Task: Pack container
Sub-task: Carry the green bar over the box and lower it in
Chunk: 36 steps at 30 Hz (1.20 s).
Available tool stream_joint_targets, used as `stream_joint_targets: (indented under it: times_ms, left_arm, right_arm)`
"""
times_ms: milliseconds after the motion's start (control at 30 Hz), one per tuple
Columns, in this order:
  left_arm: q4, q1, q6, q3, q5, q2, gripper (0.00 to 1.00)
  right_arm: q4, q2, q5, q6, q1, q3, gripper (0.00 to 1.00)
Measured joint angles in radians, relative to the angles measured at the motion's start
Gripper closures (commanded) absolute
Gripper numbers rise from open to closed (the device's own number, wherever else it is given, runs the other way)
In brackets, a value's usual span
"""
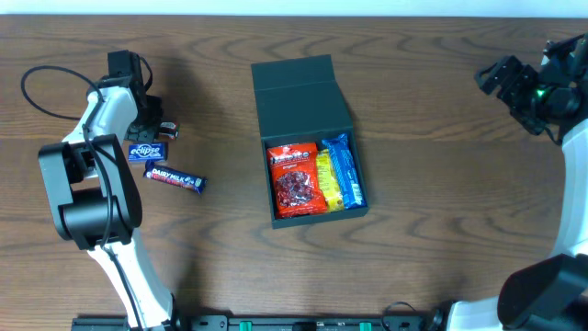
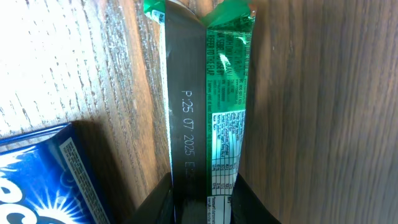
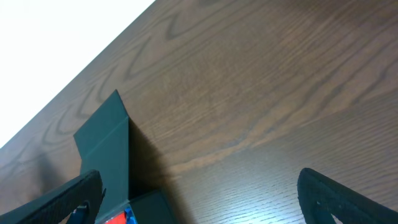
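Right up close, the left claw [image 2: 202,196] is narrowed down on a green packet [image 2: 214,106], one dark finger [image 2: 155,205] tight against each side of its near end. The packet runs straight away from the claw along the bench [image 1: 441,184], its printed back and date stamp facing up. Just left of it lies the blue Eclipse box [image 2: 37,180], close by but not touching. From overhead, a Dairy Milk bar [image 1: 175,179] lies a little nearer the robot than the Eclipse box, tilted, and clear of the claw. Out to the middle of the bench now, and there is the container [image 1: 317,213], open and well apart from both arms. A red packet [image 1: 296,179] fills its left part, a yellow packet [image 1: 324,179] stands on edge beside it, and a blue packet [image 1: 345,173] is tucked against the right wall. Its lid [image 1: 296,85] is swung back on the far side, and the right wrist view shows it rising as a dark panel. Farthest off, by the bench's back right corner, the right claw [image 1: 507,81] hangs above the wood with its jaws spread wide and nothing between them.
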<state>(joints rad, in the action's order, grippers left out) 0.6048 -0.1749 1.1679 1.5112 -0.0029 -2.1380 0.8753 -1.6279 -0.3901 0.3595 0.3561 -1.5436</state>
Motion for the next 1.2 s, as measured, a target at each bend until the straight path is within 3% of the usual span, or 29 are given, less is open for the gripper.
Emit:
stream_joint_targets:
  times_ms: [67, 400, 633, 933, 1200]
  left_arm:
    - [0.021, 0.000, -0.021, 0.021, 0.001, -0.008, 0.94]
    - [0.154, 0.047, -0.179, 0.216, 0.003, -0.023, 0.94]
    - [0.262, 0.240, -0.292, 0.326, 0.003, -0.023, 0.94]
    - [0.372, 0.608, -0.425, 0.356, -0.019, -0.020, 0.94]
    - [0.441, 0.787, -0.447, 0.363, -0.030, -0.006, 0.94]
  right_arm:
    - [0.000, 0.000, 0.000, 0.000, 0.000, 0.000, 0.01]
    - [-0.012, 0.000, 0.000, 0.000, 0.002, 0.000, 0.01]
    - [-0.023, 0.000, 0.000, -0.009, 0.052, 0.000, 0.01]
    - [-0.030, 0.000, 0.001, -0.043, 0.133, 0.000, 0.01]
    - [-0.051, 0.000, 0.001, -0.091, 0.164, 0.000, 0.01]
